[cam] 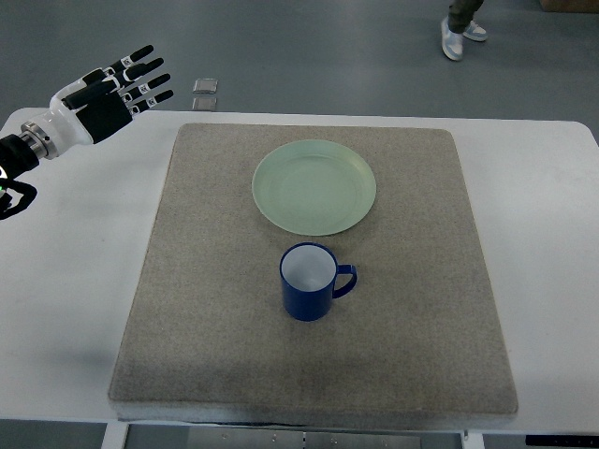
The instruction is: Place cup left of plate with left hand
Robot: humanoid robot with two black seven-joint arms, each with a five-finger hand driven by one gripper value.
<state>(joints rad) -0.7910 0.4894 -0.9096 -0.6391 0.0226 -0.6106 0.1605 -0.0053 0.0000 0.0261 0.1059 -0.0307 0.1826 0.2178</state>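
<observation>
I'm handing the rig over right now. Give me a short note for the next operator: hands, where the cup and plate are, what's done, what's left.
Left hand: open, empty, raised over the table's far left corner, well away from the cup.
Right hand: not in view.
Blue cup: upright on the grey mat, just in front of the green plate, handle pointing right.
Done: nothing yet; cup not grasped.
Left: reach in, grasp the cup, set it on the mat left of the plate, release.
</observation>
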